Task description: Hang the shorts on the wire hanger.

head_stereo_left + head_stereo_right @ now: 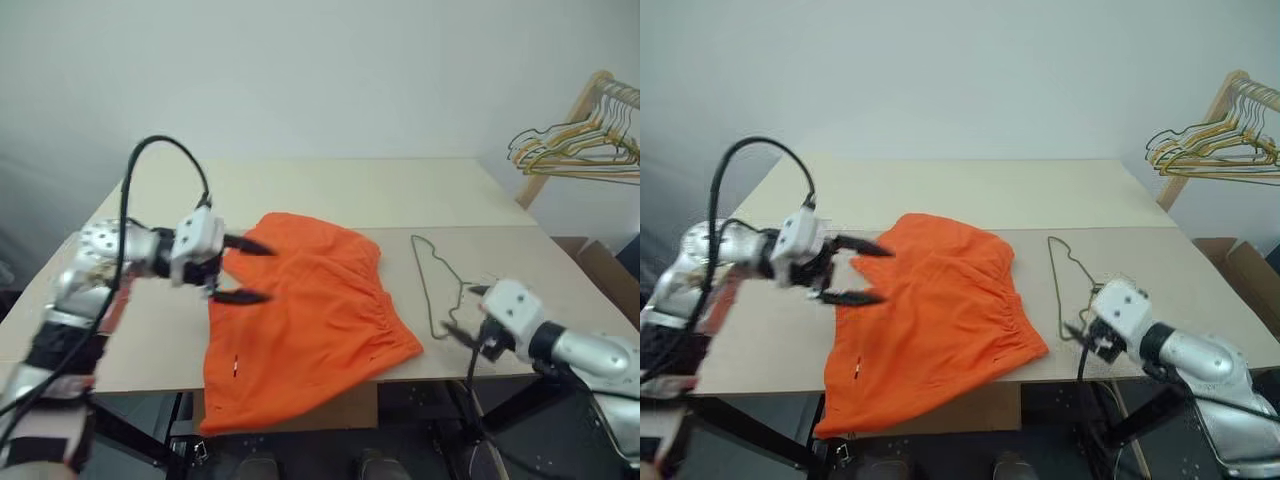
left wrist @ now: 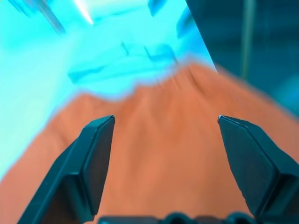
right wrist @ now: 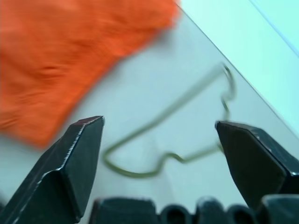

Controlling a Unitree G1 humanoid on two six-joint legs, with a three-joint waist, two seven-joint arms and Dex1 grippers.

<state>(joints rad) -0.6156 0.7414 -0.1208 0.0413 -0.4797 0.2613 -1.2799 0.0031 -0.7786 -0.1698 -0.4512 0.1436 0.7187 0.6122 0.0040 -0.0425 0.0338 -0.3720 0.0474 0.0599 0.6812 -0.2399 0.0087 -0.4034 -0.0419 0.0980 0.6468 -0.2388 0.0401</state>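
Left gripper (image 1: 252,271): jaws are seen spread wide with nothing between them, held over the left edge of the shorts (image 1: 310,320); whether the lower finger touches the cloth cannot be told. In the left wrist view orange fabric is seen past the two fingers.

Right gripper (image 1: 464,313): jaws are likewise seen wide apart and empty, poised just beside the near end of the wire hanger (image 1: 437,285), apart from it in the right wrist view.

The shorts are spread flat on the table (image 1: 330,190), with the gathered waistband turned toward the hanger and one leg draped over the near edge. The wire hanger is laid flat on the tabletop just right of the shorts, not touching them.

A cardboard box (image 1: 605,275) is noted on the floor at right; its contents cannot be made out. Bunched wire hangers (image 1: 575,145) are hung on a wooden rack (image 1: 570,120) at far right.
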